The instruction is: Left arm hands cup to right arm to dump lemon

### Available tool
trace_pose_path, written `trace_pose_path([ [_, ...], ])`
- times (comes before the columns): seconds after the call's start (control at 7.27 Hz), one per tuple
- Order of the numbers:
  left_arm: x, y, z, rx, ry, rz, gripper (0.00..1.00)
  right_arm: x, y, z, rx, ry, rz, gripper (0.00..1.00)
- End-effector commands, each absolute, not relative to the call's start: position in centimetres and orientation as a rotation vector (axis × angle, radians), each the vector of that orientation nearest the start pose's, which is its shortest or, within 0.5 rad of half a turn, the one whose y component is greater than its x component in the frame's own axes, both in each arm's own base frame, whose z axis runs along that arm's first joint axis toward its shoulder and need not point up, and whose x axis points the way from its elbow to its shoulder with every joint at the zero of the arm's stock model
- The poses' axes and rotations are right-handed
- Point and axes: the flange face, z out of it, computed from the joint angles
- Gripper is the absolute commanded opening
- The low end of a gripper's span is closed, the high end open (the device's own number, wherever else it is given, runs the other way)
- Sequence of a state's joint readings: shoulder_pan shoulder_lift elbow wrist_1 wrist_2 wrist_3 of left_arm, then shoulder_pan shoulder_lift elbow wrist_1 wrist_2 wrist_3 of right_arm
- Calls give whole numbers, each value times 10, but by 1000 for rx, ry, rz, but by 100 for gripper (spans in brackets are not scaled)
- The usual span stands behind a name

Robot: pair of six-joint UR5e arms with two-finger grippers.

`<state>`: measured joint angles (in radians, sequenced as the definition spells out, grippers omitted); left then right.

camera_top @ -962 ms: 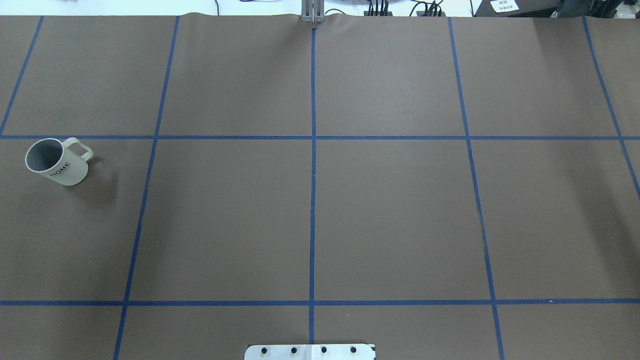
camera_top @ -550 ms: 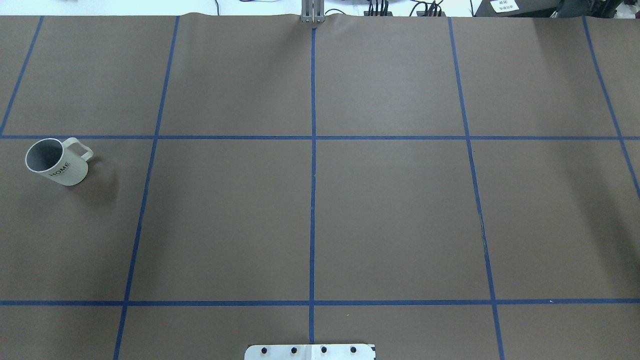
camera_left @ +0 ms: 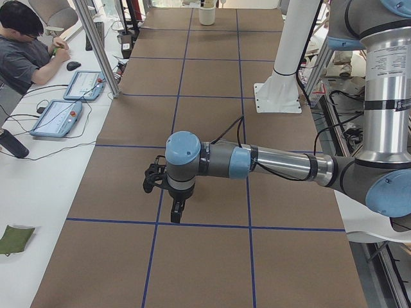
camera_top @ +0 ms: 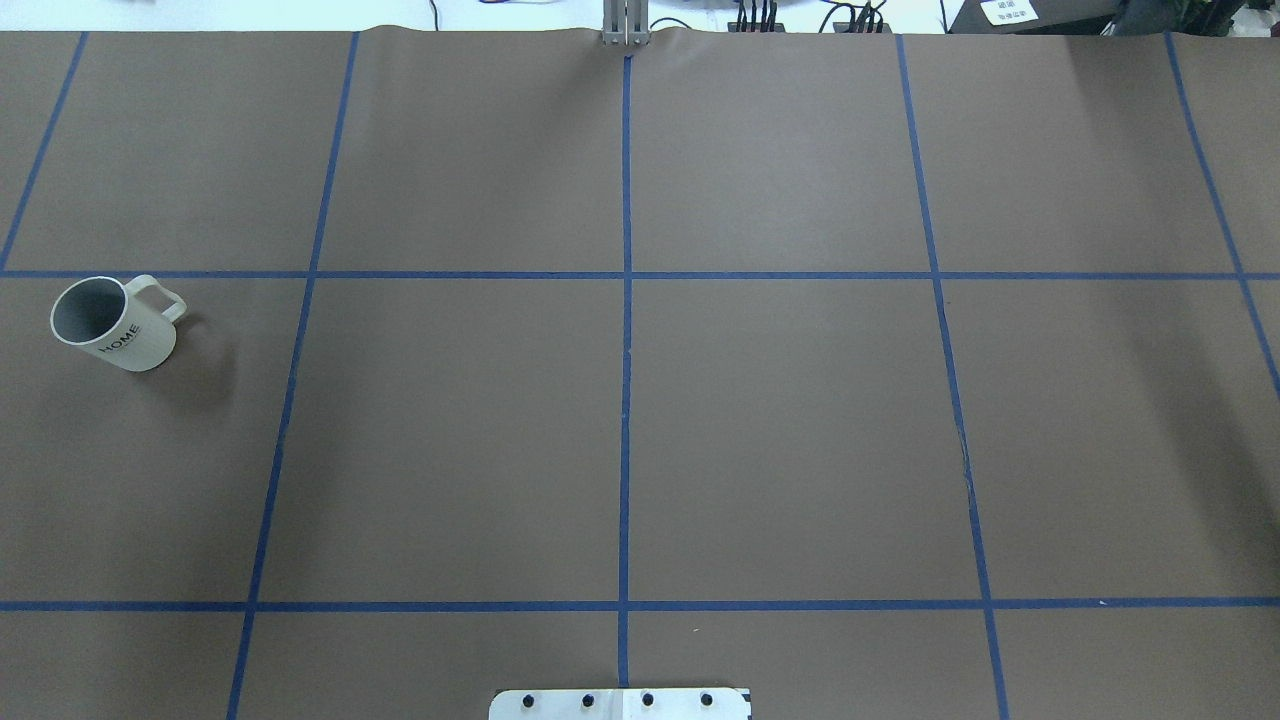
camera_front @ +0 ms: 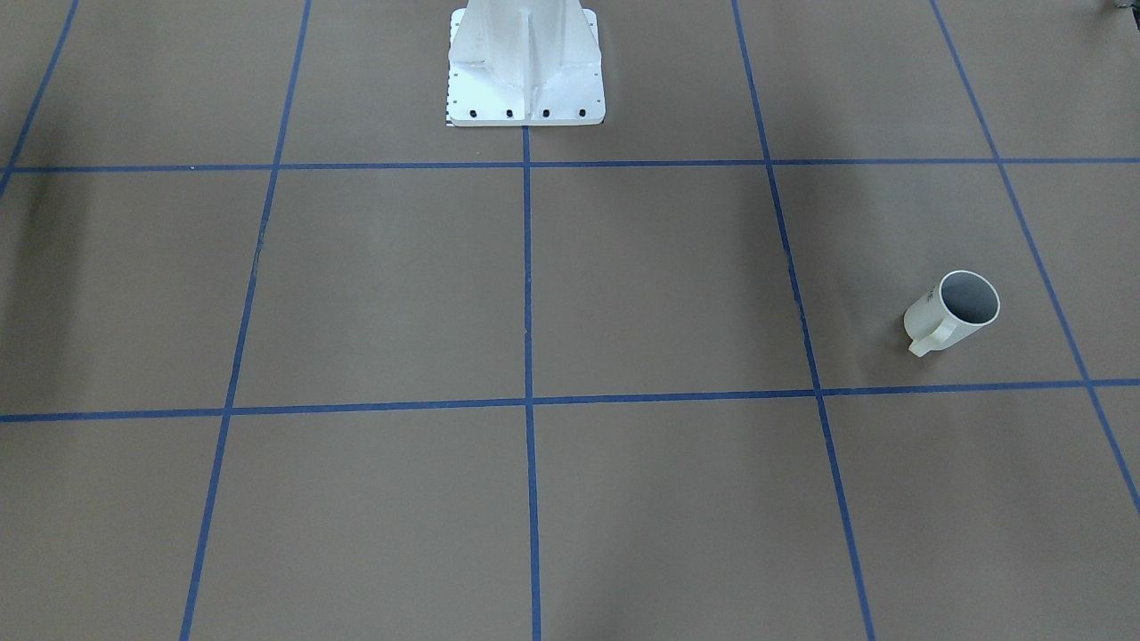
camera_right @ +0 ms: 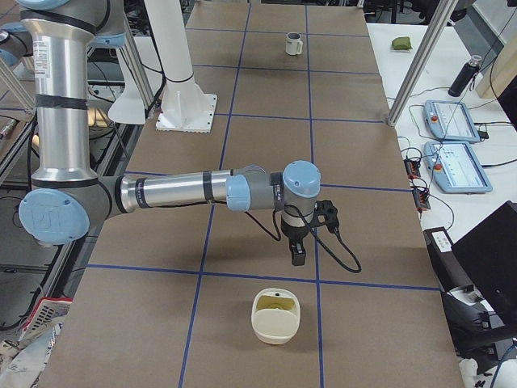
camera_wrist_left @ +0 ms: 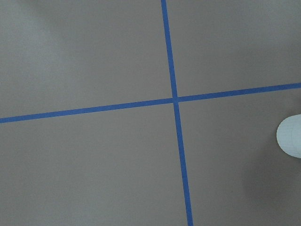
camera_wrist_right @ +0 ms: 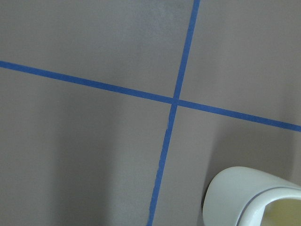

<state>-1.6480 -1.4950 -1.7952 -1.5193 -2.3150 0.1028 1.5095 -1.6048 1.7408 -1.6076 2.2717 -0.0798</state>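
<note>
Front-facing: cup [camera_front: 951,312] is standing upright on the bench [camera_front: 668,285] at the robot's left. Its handle is pointing toward the camera and the centre. It is sitting inside one square of the blue tape lines [camera_front: 527,294], near the line in front of it and well apart from the robot base [camera_front: 525,71]. Side lettering is unreadable here.

Overhead: cup is sitting near the view's left edge, just below a cross line, with grey inside showing and black "HOME" reading on its side. Bare brown bench is stretching from it to the centre line. White label [camera_top: 1005,10] at top right, writing too small.

Exterior left: left pincer [camera_left: 174,220] is hanging fingers-down over a tape line; apart or together, cannot tell. Cream container [camera_left: 207,15] is sitting near the far end.

Exterior right: right pincer [camera_right: 298,262] is pointing down just behind the container; state, cannot tell. Yellow-green patch [camera_right: 275,304] is lying inside it; cannot tell if that is the lemon. Cup is standing at the far end.

Left wrist: white rounded edge [camera_wrist_left: 289,136] is showing at the right border, unidentifiable.

Right wrist: container rim is filling the lower right corner.
</note>
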Motion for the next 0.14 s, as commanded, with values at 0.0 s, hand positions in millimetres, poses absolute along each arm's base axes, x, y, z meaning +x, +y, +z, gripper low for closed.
trace_pose_path([
  [0.0,-101,-456,592,156,733,60,100,39,-484,600,102,-700,-170,100],
])
